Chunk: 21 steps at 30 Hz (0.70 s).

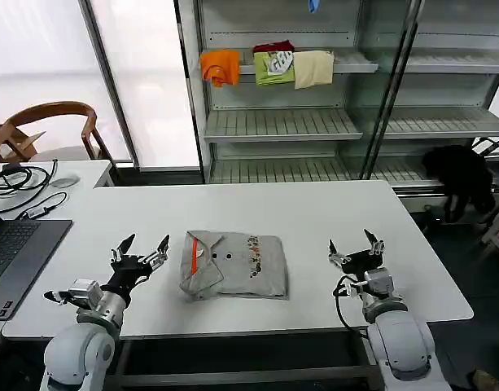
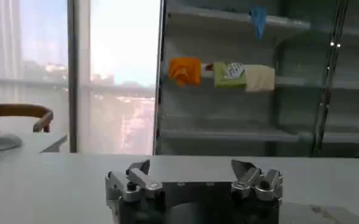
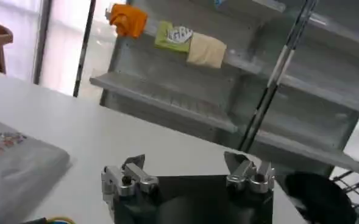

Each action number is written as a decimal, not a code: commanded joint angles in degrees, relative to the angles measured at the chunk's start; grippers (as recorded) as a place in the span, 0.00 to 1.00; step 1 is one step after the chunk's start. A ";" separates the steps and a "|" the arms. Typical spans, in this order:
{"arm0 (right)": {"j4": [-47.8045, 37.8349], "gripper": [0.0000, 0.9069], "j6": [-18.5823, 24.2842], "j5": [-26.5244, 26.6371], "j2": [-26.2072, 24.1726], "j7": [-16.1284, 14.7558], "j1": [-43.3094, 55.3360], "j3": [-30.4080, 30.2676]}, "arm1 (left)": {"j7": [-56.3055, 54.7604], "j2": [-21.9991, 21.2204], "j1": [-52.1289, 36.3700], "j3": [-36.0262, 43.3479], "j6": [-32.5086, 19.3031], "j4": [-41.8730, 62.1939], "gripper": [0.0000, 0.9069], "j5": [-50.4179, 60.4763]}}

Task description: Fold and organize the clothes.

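**Folded shirt between two idle claws**

Nearest me in the head view are my two arms, rounded grey shells rising from the near table edge. On my left, the left gripper (image 1: pixel 141 249) hovers over the table (image 1: pixel 314 212) with its pointed metal fingers spread apart, nothing between them. From its own wrist camera I see the left gripper (image 2: pixel 194 173) as a dark block with silvery knuckles, tips well apart. On the other side, the right gripper (image 1: pixel 356 247) stands likewise with fingers parted and empty; its wrist camera shows the right gripper (image 3: pixel 188 169) with the same gap.

Between them lies the shirt (image 1: pixel 234 265), soft light grey cotton folded into a tidy rectangle, flat on the smooth white tabletop. An orange-red strip runs down its left part, with dark buttons beside it and a small multicoloured print toward the right. Neither claw touches it. In the right wrist camera I catch the shirt (image 3: pixel 17 167) as a plump grey corner.

Behind the table, a slatted metal shelf (image 1: pixel 282 122) carries folded garments (image 1: pixel 269 65) in orange, green, red and cream. I see a laptop (image 1: pixel 17 257) at my far left.
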 commanded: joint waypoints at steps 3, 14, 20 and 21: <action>-0.68 1.00 -0.78 8.26 -2.69 -0.23 1.83 2.88 | -0.80 0.81 1.11 0.59 -1.65 2.08 1.00 -1.30; -0.69 1.00 1.12 12.53 -3.35 0.00 1.40 3.89 | 0.76 0.75 2.26 0.90 -5.24 4.16 1.00 0.28; 0.14 1.00 0.15 16.61 -3.13 2.23 1.89 3.35 | 0.69 0.28 2.53 0.35 -4.98 3.93 1.00 -0.04; 0.17 1.00 -0.52 17.22 -3.01 2.66 2.04 3.31 | 0.67 0.22 2.64 0.25 -4.62 3.83 1.00 -0.25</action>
